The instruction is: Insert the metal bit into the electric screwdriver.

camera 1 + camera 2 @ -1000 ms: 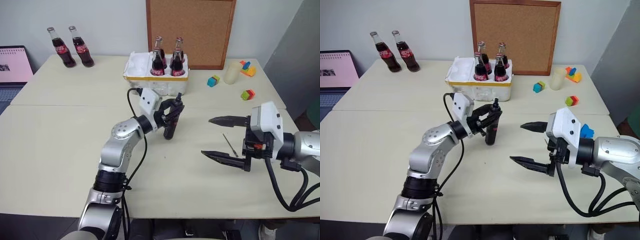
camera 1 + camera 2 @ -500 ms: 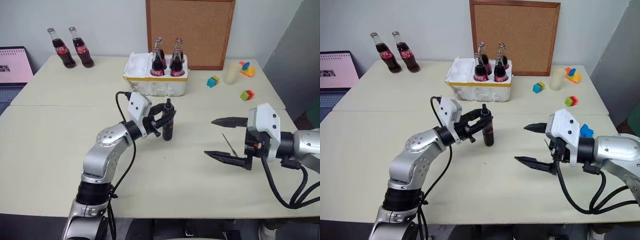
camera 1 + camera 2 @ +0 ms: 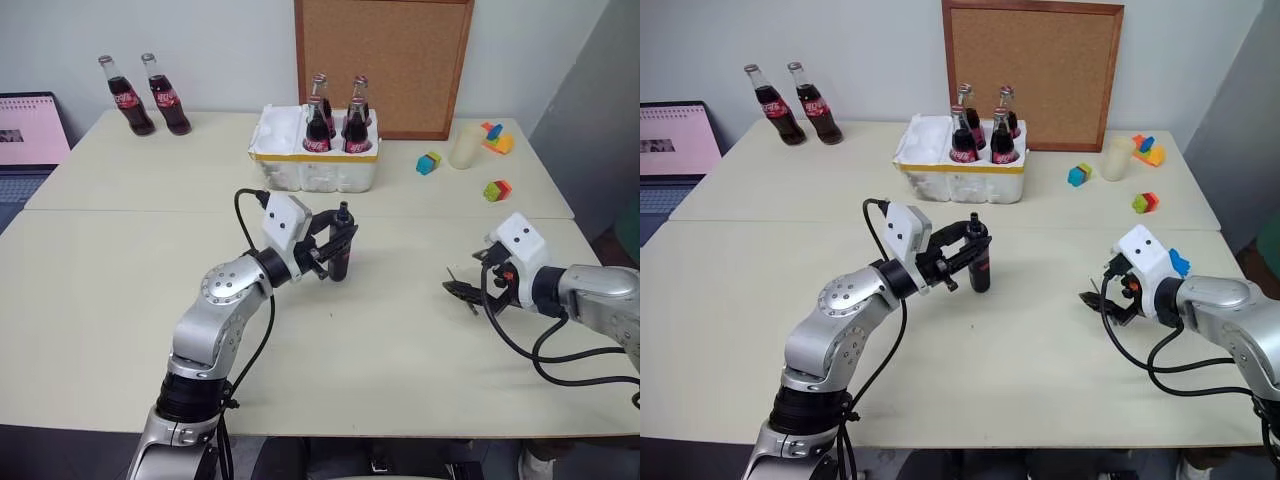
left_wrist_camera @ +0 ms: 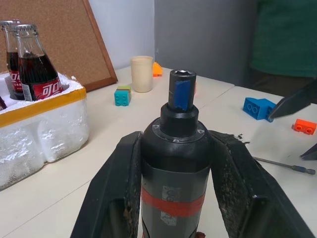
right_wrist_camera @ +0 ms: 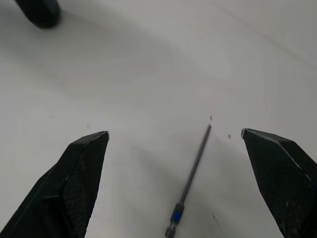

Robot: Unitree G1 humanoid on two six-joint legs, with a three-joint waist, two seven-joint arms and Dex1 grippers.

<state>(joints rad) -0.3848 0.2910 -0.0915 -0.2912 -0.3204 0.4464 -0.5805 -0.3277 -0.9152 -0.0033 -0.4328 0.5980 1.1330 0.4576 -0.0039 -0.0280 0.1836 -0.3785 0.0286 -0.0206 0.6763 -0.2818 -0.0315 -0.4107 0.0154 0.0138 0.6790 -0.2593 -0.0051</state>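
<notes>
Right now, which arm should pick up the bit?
Right. Its open claw straddles the metal bit lying on the table. The left claw is shut on the electric screwdriver.

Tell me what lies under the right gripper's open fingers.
The metal bit lies flat on the bare table between the open fingers of the right gripper, untouched. One end has a blue band; its very tip runs out of the wrist view.
</notes>
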